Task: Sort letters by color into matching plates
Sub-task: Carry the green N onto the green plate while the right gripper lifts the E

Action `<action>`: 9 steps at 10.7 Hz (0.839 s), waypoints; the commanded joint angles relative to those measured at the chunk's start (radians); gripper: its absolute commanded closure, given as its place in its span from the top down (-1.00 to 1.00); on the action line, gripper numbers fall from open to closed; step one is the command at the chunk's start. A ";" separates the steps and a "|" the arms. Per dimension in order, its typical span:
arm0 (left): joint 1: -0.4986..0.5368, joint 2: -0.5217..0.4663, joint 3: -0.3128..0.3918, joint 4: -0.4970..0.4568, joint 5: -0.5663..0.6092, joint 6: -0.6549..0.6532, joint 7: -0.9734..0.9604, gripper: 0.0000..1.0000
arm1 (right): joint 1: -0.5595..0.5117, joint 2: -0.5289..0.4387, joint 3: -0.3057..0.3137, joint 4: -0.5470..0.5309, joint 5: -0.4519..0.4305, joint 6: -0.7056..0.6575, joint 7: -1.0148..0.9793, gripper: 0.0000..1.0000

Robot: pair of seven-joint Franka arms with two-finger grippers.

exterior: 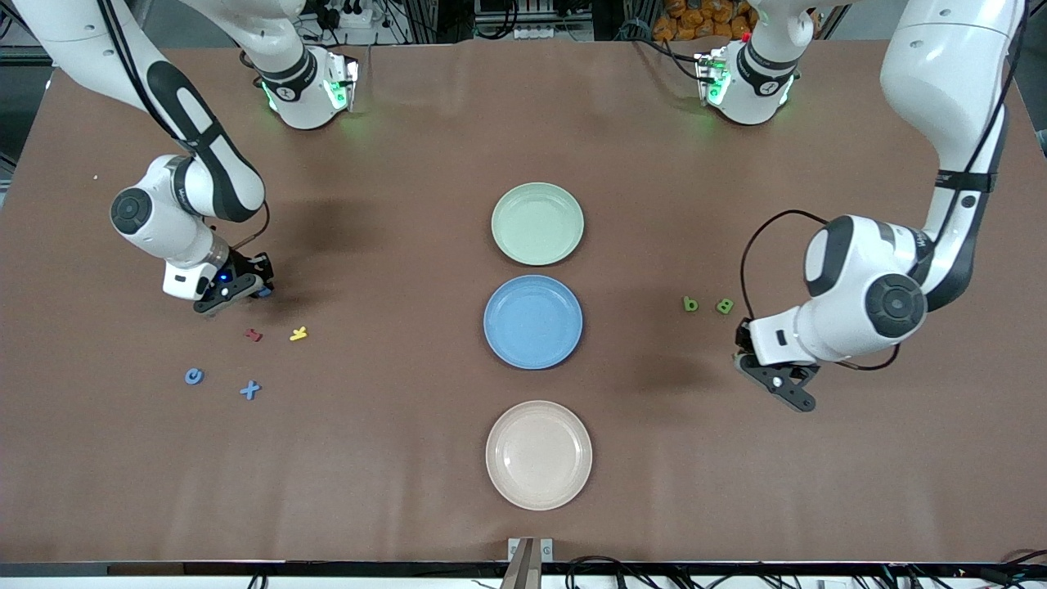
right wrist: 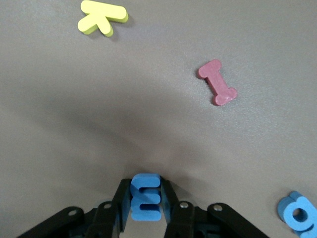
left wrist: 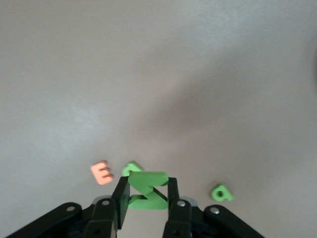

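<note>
A green letter Z (left wrist: 147, 191) is clamped between the closed fingers of the left gripper (exterior: 777, 383), which is held well above the bench (exterior: 393, 458) at about three o'clock from the blue plate (exterior: 532, 321); it is judged to be on its way to the green plate (exterior: 537, 223). A blue letter E (right wrist: 145, 197) is between the fingers of the right gripper (exterior: 237, 290), which are closing on it low over the bench at about nine o'clock from the blue plate, presumably its destination.

Both plates lie empty at mid-bench, with a beige plate (exterior: 538, 455) at six o'clock from the blue one. Two green letters (exterior: 691, 304) (exterior: 724, 306) remain at eleven o'clock from the left gripper, and a pink letter E (left wrist: 102, 172) is seen in the left wrist view. Near the right gripper, a red letter (exterior: 253, 334) and a yellow letter (exterior: 298, 333) lie at five o'clock, with a blue ring-shaped letter (exterior: 194, 376) and a blue X (exterior: 250, 390) nearer the front camera. The paths to the plates look open; the stray letters are judged the only things likely to be brushed.
</note>
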 commanded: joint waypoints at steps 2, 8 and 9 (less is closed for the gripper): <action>-0.115 -0.056 0.007 -0.008 0.024 -0.168 -0.292 -1.00 | -0.017 0.016 0.015 -0.011 -0.009 0.017 -0.011 -0.60; -0.315 -0.091 -0.014 -0.016 0.020 -0.318 -0.751 -1.00 | -0.015 -0.003 0.015 0.015 -0.005 -0.010 0.007 -0.74; -0.344 -0.082 -0.031 -0.018 0.015 -0.318 -0.830 -1.00 | -0.017 -0.009 0.015 0.025 -0.003 -0.029 0.030 -0.75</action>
